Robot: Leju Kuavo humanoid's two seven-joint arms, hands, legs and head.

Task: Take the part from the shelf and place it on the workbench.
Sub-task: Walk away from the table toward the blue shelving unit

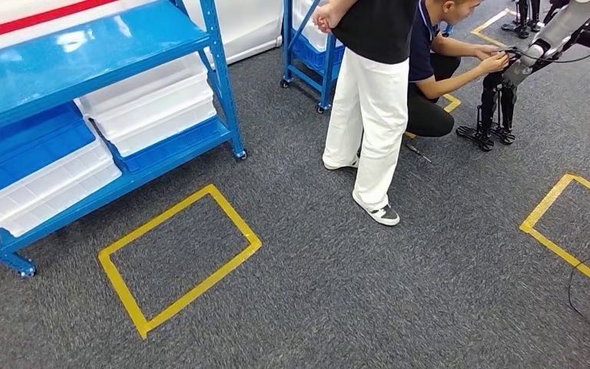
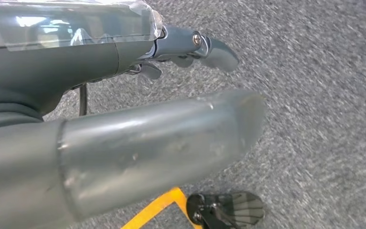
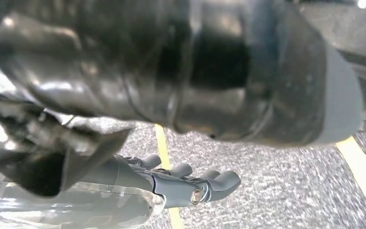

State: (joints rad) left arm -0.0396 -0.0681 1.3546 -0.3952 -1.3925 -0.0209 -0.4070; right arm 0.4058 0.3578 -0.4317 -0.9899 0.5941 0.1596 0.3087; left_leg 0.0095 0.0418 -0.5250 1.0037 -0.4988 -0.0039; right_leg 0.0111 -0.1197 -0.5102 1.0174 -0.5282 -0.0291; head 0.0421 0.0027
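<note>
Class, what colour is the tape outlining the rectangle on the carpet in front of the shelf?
Yellow. The tape rectangle shows best in the head view, beside the blue shelf.

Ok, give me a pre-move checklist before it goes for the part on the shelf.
1. Left hand free: ok, fingers apart over carpet, nothing held.
2. Right hand free: ok, fingers extended, nothing in them.
3. Blue shelf in sight: ok, at the left of the head view.
4. Part identified: cannot tell; white bins sit on the lower shelf levels, contents not visible.
5. Workbench located: cannot tell.
6. People clear: not ok for turning right; a standing person and a crouching person are close by.
</note>
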